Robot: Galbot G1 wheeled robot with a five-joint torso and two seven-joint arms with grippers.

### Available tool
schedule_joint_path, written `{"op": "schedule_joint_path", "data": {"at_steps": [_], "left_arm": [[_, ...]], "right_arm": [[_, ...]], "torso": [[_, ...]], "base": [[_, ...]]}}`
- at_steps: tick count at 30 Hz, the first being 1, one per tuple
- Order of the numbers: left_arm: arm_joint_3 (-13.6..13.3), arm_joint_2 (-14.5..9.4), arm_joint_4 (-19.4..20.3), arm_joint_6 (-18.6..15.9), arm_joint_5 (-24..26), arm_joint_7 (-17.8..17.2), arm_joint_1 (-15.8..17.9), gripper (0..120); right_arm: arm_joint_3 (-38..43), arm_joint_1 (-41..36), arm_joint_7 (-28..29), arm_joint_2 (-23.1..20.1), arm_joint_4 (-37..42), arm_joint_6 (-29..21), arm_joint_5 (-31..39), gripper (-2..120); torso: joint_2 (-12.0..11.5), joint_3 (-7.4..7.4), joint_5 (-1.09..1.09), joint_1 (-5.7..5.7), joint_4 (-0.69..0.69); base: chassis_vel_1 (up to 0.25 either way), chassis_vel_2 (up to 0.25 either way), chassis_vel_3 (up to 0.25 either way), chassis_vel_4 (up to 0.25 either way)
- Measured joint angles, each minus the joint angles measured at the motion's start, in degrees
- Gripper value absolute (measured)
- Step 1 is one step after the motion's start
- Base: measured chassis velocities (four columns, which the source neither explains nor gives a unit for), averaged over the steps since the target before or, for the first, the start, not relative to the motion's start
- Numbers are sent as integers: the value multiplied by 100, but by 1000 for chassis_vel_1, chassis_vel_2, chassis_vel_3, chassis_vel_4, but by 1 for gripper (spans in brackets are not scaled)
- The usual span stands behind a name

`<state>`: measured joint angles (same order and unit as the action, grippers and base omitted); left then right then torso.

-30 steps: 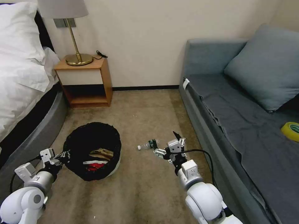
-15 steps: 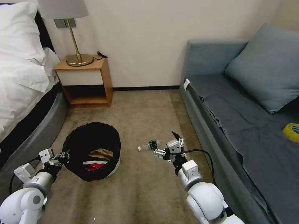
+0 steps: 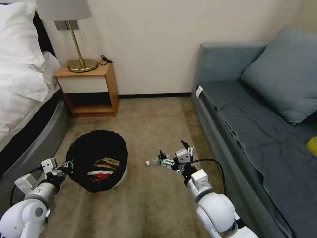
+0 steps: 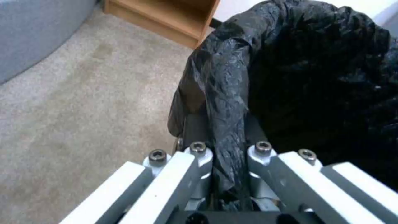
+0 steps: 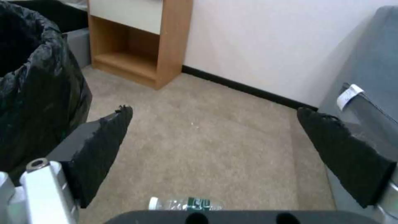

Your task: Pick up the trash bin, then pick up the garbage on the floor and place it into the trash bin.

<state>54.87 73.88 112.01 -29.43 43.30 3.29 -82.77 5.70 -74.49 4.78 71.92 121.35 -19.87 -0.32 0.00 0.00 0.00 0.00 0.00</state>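
Observation:
The trash bin point(image 3: 79, 155), lined with a crinkled black bag, is on the carpet at left. It holds garbage: a crumpled brown paper bag point(image 3: 107, 162) and a red-and-white packet point(image 3: 98, 175). My left gripper point(image 3: 67, 164) is shut on the bin's near-left rim; the left wrist view shows the bag-covered rim point(image 4: 226, 93) pinched between the fingers point(image 4: 195, 124). A small clear bottle point(image 3: 152, 162) with a green label lies on the floor right of the bin. My right gripper point(image 3: 171, 149) hangs open high above it, and the bottle point(image 5: 186, 203) shows below the spread fingers point(image 5: 104, 146).
A wooden nightstand point(image 3: 89, 87) with a brass lamp point(image 3: 77, 49) stands against the back wall. The bed point(image 3: 19, 82) runs along the left. A grey sofa point(image 3: 264, 132) lines the right, with a yellow tape roll point(image 3: 312, 144) on its seat. Open carpet point(image 3: 148, 125) lies between.
My right gripper has barely moved. The head camera has shifted slightly. The left gripper still holds the bin's rim.

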Motion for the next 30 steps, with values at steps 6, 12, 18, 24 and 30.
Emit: {"op": "schedule_joint_path", "data": {"at_steps": [6, 12, 18, 24, 30], "left_arm": [[21, -3, -13, 1, 19, 0, 32, 5], [54, -9, -20, 1, 46, -2, 44, 5], [80, -10, -47, 9, 60, -3, 43, 5], [87, -16, -83, 15, 68, 0, 57, 5], [109, -59, -133, 18, 106, 10, 71, 5]], "right_arm": [[-91, 142, 8, -2, -65, -28, 51, 100], [-150, 284, 31, -23, -138, -72, 120, 100], [-218, 426, 79, -44, -231, -125, 225, 100], [-317, 621, 118, -72, -366, -176, 323, 100], [-533, 963, 225, -129, -565, -262, 536, 100]], "torso": [[0, 0, 0, 0, 0], [0, 0, 0, 0, 0], [0, 0, 0, 0, 0], [0, 0, 0, 0, 0], [0, 0, 0, 0, 0]], "base": [[-73, 53, 65, -67], [-83, 84, 81, -84], [-79, 87, 73, -86], [-62, 76, 84, -80], [-91, 77, 81, -78]]}}
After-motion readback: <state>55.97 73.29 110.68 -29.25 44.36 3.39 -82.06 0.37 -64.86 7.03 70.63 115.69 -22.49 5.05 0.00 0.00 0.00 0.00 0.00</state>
